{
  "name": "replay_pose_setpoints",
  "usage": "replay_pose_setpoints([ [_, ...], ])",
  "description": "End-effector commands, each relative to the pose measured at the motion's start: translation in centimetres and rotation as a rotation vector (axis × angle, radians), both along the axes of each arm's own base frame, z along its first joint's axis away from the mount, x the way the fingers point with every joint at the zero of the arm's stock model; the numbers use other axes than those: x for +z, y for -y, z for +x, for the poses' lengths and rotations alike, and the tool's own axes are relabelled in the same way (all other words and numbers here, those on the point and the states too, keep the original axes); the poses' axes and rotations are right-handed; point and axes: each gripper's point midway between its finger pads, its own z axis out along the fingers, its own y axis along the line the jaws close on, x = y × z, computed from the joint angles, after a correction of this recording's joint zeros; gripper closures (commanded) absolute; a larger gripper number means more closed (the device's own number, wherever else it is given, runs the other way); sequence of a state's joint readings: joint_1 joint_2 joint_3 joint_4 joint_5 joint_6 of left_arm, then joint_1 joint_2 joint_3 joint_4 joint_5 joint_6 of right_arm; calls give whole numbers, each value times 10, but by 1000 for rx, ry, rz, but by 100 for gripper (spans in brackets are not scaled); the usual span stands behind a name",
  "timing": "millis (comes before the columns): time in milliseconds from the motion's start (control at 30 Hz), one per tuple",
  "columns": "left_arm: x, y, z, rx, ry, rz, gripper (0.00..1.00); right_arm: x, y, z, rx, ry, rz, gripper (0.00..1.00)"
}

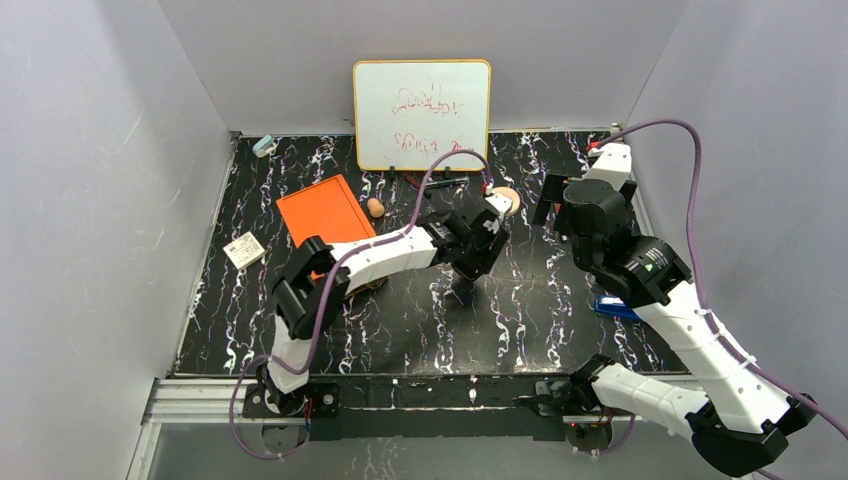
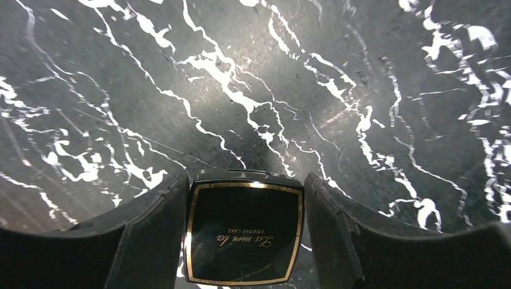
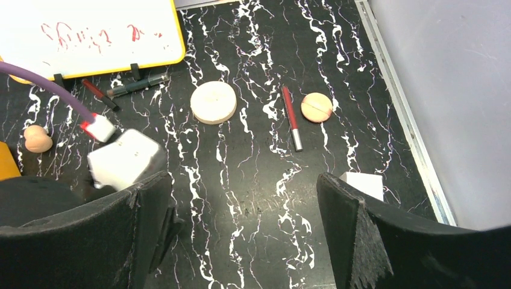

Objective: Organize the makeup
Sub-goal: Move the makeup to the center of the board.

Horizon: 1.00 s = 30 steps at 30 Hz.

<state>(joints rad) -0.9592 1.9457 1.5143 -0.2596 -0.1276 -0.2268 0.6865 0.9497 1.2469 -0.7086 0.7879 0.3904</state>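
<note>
The black square compact (image 2: pixel 244 238), gold-edged and lettered, is gripped at its two sides by the left hand (image 2: pixel 244 180), whose fingers are closed against it over the middle of the bench (image 1: pixel 400 330). Whether it rests on the marbled surface cannot be told. Farther back, a cream round disc (image 3: pixel 213 102) is laid flat near the right corner of the whiteboard (image 1: pixel 422 113). A red stick (image 3: pixel 291 117) is seen to its right and a peach round sponge (image 3: pixel 316 106) just beyond that, none of them touching. A dark stick (image 3: pixel 137 85) and a short red stick (image 3: pixel 96 93) are laid at the whiteboard's foot. A tan egg-shaped sponge (image 1: pixel 375 207) is found just right of the orange box (image 1: pixel 325 212). The right hand (image 3: pixel 242 180) is spread wide open and empty above the right side of the bench.
</note>
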Motion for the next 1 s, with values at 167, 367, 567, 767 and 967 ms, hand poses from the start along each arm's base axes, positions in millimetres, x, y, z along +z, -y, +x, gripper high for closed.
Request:
replay_pose_setpoints([
  [167, -32, 11, -1, 42, 0, 17, 100, -1, 11, -5, -37, 13, -3, 2],
  [367, -56, 9, -10, 45, -46, 44, 93, -5, 8, -5, -18, 6, 3, 2],
  [567, -67, 6, -12, 61, -57, 53, 65, -7, 7, -6, -11, 0, -1, 2],
  [767, -47, 10, 0, 64, 1, 56, 41, -9, 6, -8, 2, -5, 7, 2],
  [967, 22, 8, 37, 141, 89, -23, 31, -7, 5, -9, 8, 6, 26, 2],
])
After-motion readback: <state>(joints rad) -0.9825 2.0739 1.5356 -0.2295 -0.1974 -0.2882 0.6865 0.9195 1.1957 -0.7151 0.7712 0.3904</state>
